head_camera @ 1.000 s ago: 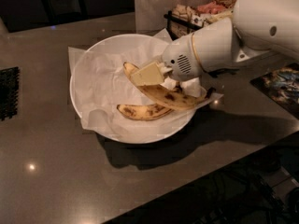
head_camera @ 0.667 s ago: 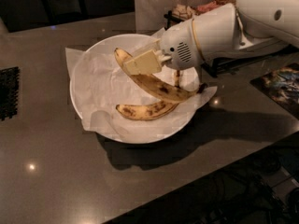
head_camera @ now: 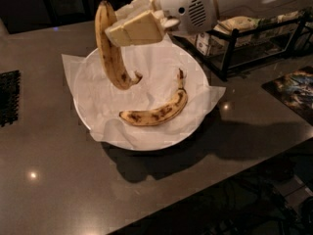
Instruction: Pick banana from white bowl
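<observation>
Change since 0.7 s ago: gripper has risen from low over the white bowl to the top of the view; the held banana went up with it and has swung from a low slant to nearly upright.
Unchanged: second banana lies about where it did, on the paper.
Gripper state: beige fingers clamped on the held banana, one on each side of its upper part.
Gripper position: above the far left part of the bowl, reaching in from the right on the white arm.
Held banana: yellow with brown spots, hanging by its upper third, curved lower end pointing right, seen over the bowl's interior and raised off the paper.
White bowl: wide, shallow, sitting on the dark grey countertop.
Paper liner: white, crumpled, covers the inside of the bowl, corners sticking out past the rim at left and right.
Second banana: inside the bowl, front right of centre, curved, stem end up toward the far right rim.
Behind bowl: black wire rack holding packaged goods, right rear.
Left edge: black mesh mat on the counter.
Right edge: colourful flat item, too dark to identify.
</observation>
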You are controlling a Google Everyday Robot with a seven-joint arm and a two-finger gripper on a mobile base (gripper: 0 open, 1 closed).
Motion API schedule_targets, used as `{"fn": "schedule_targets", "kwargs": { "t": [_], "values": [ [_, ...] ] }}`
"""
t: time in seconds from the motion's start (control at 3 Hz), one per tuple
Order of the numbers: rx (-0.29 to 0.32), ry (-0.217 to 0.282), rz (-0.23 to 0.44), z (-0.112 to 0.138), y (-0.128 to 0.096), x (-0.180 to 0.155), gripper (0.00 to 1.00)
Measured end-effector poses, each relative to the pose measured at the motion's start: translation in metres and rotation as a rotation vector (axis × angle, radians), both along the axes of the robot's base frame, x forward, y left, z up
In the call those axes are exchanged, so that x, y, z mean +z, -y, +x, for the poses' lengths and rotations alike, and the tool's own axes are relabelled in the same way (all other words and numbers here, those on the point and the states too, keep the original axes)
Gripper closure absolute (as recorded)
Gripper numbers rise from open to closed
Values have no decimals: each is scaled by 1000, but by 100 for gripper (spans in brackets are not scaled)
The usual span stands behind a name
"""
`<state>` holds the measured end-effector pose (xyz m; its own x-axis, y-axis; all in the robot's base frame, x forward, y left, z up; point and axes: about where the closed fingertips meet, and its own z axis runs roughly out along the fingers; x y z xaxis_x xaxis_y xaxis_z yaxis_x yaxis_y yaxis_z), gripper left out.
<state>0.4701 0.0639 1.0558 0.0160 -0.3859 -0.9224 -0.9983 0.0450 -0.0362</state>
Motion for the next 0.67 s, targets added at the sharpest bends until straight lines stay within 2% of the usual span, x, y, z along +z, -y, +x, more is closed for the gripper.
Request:
{"fn": "schedule_targets", "kwargs": {
  "t": [0.33,0.67],
  "values": [
    [30,59,56,-28,13,23,100],
    [6,46,104,-53,36,23,100]
  ]
}}
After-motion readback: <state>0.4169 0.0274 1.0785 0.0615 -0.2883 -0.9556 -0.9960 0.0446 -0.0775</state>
